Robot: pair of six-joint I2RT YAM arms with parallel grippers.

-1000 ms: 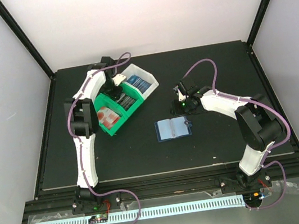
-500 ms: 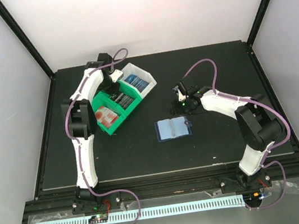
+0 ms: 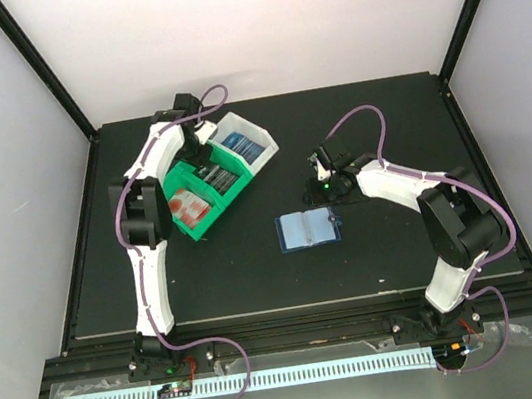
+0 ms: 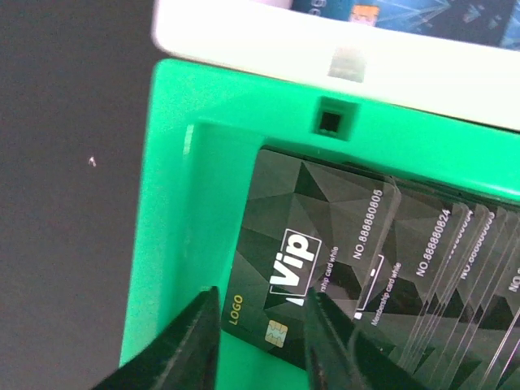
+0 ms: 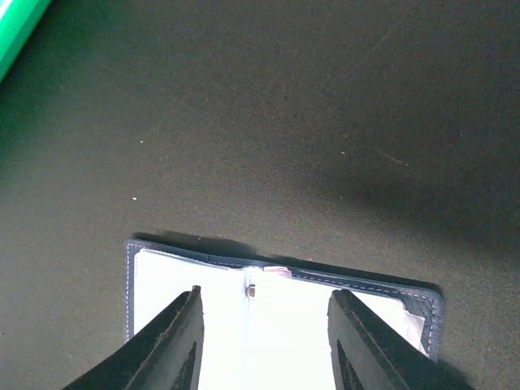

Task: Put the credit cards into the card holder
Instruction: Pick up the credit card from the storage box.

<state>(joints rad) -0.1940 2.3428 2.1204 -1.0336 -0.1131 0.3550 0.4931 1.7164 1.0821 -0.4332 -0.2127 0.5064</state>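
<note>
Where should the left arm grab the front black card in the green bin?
Grip the front VIP card by its chip-side corner, from above. The cards lean stacked in the green bin, leaving that corner free; the left gripper straddles it.

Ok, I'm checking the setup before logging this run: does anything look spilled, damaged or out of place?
Nothing stands out. The dark cards sit in a fanned stack inside the green bin, and none have spilled onto the table. The card holder lies open and flat, with no visible damage.
</note>
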